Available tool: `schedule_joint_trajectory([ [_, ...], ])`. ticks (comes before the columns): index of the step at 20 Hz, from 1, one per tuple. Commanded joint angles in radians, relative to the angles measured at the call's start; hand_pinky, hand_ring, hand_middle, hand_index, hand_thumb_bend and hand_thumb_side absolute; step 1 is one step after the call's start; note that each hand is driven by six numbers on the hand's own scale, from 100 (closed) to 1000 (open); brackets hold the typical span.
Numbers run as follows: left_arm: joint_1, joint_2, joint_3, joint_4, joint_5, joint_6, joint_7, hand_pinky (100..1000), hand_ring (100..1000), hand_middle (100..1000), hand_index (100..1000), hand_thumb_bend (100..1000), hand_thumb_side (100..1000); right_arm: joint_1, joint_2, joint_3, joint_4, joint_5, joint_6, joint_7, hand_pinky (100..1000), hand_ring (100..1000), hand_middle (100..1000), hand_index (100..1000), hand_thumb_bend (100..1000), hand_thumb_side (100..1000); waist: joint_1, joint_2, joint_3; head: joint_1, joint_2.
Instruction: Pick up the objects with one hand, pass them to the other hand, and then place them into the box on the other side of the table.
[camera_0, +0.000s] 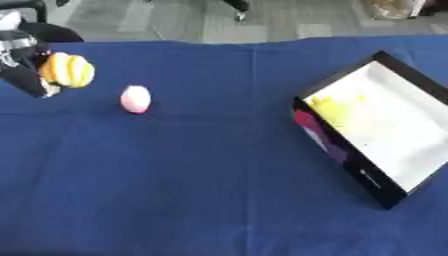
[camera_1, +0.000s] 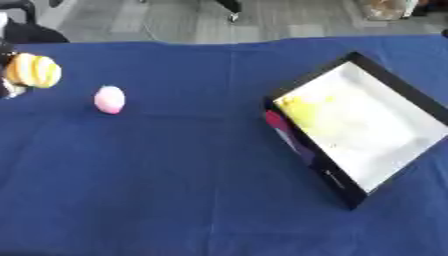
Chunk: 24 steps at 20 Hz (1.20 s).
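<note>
My left hand (camera_0: 26, 70) is at the far left of the table, fingers curled round a yellow, ribbed, roundish object (camera_0: 68, 70), held well above the cloth. A pink egg-shaped object (camera_0: 135, 99) lies on the blue cloth a little to the right of that hand, apart from it. The box (camera_0: 376, 120), black-walled with a white inside, stands tilted at the right side of the table, and a yellow thing (camera_0: 332, 106) lies in its near-left corner. My right hand shows in no view.
A blue cloth (camera_0: 210, 190) covers the whole table, with a wide bare stretch between the pink object and the box. Beyond the far edge lies a grey floor with dark furniture legs.
</note>
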Motion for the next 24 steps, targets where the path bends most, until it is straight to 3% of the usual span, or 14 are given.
schedule_joint_trajectory([
  [1, -0.010, -0.009, 0.013, -0.048, 0.032, 0.022, 0.061, 758, 723, 525, 529, 100, 100, -0.028, -0.043, 0.001, -0.037, -0.025, -0.001, 0.001, 1000, 1000, 1000, 1000, 100, 429, -0.017, -0.018, 0.001, -0.009, -0.002],
  [12, 0.002, -0.192, -0.018, -0.102, 0.040, 0.093, 0.263, 754, 718, 505, 528, 100, 100, -0.140, -0.015, 0.082, -0.090, -0.028, -0.003, 0.054, 1000, 1000, 1000, 1000, 100, 349, -0.022, -0.027, 0.000, -0.059, -0.002],
  [16, 0.010, -0.246, -0.026, -0.102, 0.036, 0.091, 0.337, 754, 717, 500, 527, 100, 100, -0.178, 0.004, 0.118, -0.087, -0.002, -0.012, 0.080, 1000, 1000, 1000, 1000, 100, 309, -0.024, -0.030, 0.001, -0.075, -0.002],
  [24, 0.029, -0.343, -0.047, -0.094, 0.007, 0.061, 0.446, 753, 716, 496, 527, 100, 104, -0.223, 0.053, 0.183, -0.042, 0.081, -0.045, 0.134, 1000, 1000, 1000, 1000, 100, 311, -0.032, -0.031, 0.011, -0.115, -0.002],
])
